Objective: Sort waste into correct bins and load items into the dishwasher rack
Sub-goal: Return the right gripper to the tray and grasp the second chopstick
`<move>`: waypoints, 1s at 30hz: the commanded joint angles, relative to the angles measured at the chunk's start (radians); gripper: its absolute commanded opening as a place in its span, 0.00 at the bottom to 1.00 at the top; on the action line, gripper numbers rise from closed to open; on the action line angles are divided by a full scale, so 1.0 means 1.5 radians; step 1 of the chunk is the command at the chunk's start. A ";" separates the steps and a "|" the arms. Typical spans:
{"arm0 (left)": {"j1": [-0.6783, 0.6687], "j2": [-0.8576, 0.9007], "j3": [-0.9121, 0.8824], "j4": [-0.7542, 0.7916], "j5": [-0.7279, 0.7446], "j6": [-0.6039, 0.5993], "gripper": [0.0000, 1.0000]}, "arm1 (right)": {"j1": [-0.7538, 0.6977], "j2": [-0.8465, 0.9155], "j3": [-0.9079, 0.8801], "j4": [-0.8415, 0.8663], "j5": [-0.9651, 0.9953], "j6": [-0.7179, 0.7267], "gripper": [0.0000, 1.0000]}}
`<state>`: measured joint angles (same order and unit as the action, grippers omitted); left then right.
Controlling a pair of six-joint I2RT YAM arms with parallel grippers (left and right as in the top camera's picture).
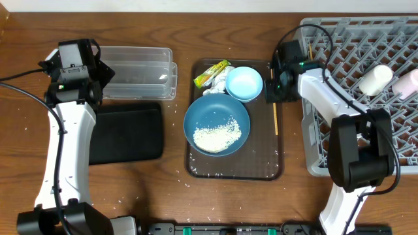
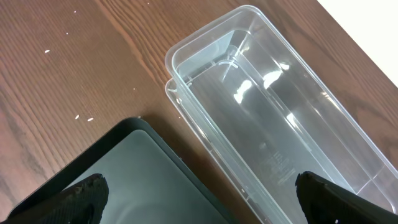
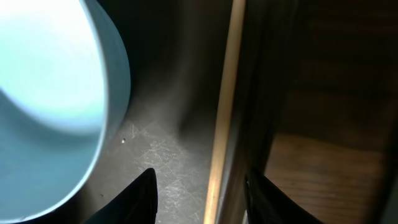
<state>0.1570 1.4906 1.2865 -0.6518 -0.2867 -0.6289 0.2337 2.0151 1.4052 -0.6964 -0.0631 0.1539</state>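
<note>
Overhead, the right gripper is mostly hidden under its own dark wrist housing at the upper right corner of the brown serving tray. Only the wrist view shows its jaws: spread apart and empty, with the fingertips pointing up from the frame's bottom edge. The chopsticks run between them as one pale, blurred strip, and I cannot tell whether both sticks are there. The light-blue bowl crowds the left side and the tray's raised wall hugs the strip on the right, leaving little room. The rack stands just beside the tray. The left gripper hangs with its jaws wide and empty above the clear tub and the black tray, which lie just beside each other on the worktop.
</note>
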 commanded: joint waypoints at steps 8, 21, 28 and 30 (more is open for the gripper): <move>0.003 0.005 -0.004 -0.002 -0.001 -0.003 0.99 | 0.030 0.002 -0.040 0.051 0.058 0.017 0.45; 0.003 0.005 -0.004 -0.002 -0.001 -0.003 0.99 | 0.039 0.002 -0.080 0.083 0.060 0.019 0.30; 0.003 0.005 -0.004 -0.002 -0.001 -0.003 0.99 | 0.054 0.002 -0.109 0.110 0.059 0.048 0.15; 0.003 0.005 -0.004 -0.002 -0.001 -0.003 0.99 | 0.054 -0.004 -0.105 0.105 0.056 0.066 0.07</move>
<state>0.1570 1.4906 1.2869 -0.6518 -0.2867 -0.6289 0.2955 2.0022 1.2736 -0.5243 0.0425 0.1982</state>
